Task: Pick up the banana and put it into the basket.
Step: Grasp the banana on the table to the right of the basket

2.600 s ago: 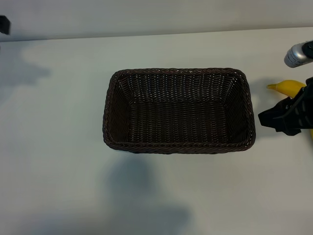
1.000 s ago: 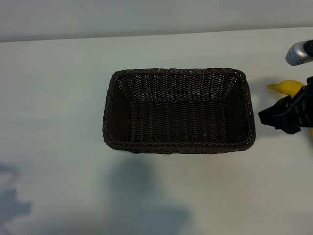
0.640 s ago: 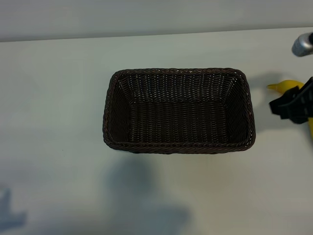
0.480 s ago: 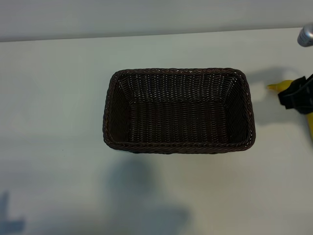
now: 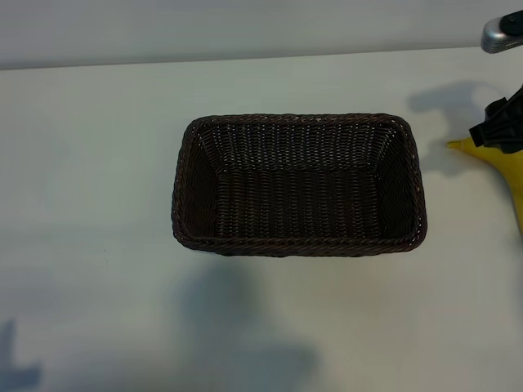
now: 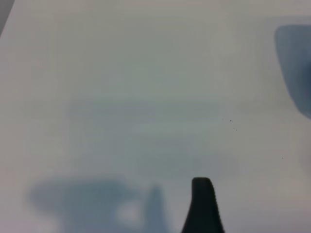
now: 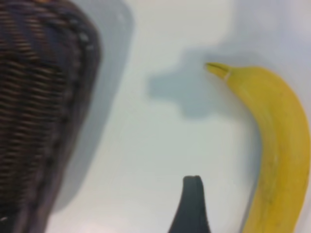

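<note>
The dark brown wicker basket (image 5: 298,239) sits empty in the middle of the white table. To its right lies the yellow banana (image 5: 504,169), its stem tip pointing at the basket and its far end cut off by the picture's edge. My right gripper (image 5: 499,124) hangs over the banana's stem end and holds nothing. In the right wrist view the banana (image 7: 278,145) lies beside one black fingertip (image 7: 193,196), with the basket (image 7: 43,111) a little way off. In the left wrist view only one fingertip (image 6: 201,204) shows, over bare table.
The table's far edge runs along the back wall (image 5: 245,28). A silver part of the right arm (image 5: 500,34) shows at the far right corner. Arm shadows lie on the table in front of the basket and at the near left corner.
My right gripper has drawn back from the basket's right end towards the far right corner, uncovering more of the banana. The banana and basket have not moved.
</note>
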`<state>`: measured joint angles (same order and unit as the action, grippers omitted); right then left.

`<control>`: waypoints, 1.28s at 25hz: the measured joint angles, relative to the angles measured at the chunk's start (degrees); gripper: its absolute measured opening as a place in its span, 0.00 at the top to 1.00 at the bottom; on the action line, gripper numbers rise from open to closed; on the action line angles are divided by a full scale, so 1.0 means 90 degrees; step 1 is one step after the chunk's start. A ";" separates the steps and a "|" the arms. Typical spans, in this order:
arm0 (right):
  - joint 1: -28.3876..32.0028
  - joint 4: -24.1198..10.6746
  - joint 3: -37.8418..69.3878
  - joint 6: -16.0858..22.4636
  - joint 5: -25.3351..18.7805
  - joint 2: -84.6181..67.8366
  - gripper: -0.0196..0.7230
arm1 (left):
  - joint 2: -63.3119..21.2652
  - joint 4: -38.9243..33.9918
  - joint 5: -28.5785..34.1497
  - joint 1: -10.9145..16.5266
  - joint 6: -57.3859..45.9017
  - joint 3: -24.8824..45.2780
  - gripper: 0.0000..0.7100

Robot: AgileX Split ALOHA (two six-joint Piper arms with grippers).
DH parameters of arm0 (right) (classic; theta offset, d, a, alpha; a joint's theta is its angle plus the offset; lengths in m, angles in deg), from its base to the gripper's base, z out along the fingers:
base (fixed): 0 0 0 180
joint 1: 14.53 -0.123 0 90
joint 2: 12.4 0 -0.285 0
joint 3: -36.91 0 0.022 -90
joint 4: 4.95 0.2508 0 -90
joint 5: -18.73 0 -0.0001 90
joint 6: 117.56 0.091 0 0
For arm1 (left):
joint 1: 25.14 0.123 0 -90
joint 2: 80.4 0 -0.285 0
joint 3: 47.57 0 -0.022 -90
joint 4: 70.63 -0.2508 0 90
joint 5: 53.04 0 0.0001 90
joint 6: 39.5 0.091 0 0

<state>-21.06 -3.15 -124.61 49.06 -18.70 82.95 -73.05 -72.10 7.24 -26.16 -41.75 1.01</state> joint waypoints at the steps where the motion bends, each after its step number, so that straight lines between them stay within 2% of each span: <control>1: 0.0000 -0.0098 -0.0059 0.0098 0.0006 0.0151 0.16 | 0.0000 0.0000 0.0000 0.0000 0.0000 0.0000 0.21; 7: 0.0241 -0.0316 -0.0233 0.0245 0.0061 0.0847 0.16 | 0.0000 0.0000 0.0000 0.0000 0.0000 0.0000 0.21; 15: 0.1010 -0.0128 -0.0233 0.0221 0.0131 0.1265 0.16 | 0.0000 0.0000 0.0000 0.0000 0.0018 0.0000 0.21; 19: 0.1020 0.0031 -0.0233 0.0070 0.0135 0.1291 0.16 | 0.0000 0.0000 0.0000 0.0000 0.0018 0.0000 0.21; 32: 0.1020 0.0175 -0.0238 0.0016 0.0143 0.2093 0.16 | 0.0000 0.0000 0.0000 0.0000 0.0018 0.0000 0.21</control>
<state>-11.88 -1.57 -126.75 49.20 -17.41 101.79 -73.05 -72.10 7.24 -26.16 -41.59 1.01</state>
